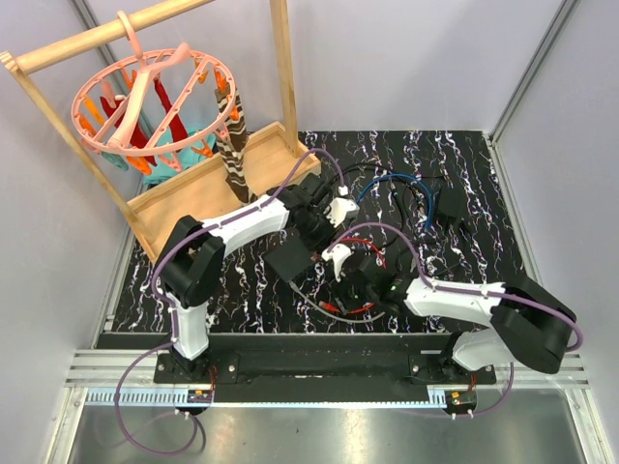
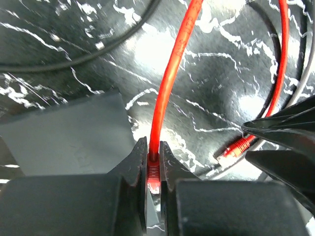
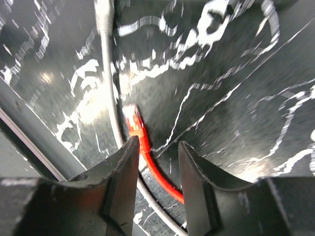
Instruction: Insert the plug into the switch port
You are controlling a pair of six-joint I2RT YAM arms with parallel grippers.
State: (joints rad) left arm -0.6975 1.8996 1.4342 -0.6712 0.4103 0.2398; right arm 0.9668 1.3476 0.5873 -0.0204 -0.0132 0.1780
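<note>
Clamping red plug (image 2: 153, 173) in left pincer (image 2: 152, 145), just beside switch box (image 2: 69, 132). Straddling loose plug (image 3: 133, 121) on worktop (image 3: 236, 98) with right pincer (image 3: 158, 143), apart. Risks nipping only cord (image 3: 158, 173), skewing plug.

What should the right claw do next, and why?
Probably close the right gripper: its open jaws flank the red cable just behind the loose plug on the table. The left gripper is clamped on the other end.
</note>
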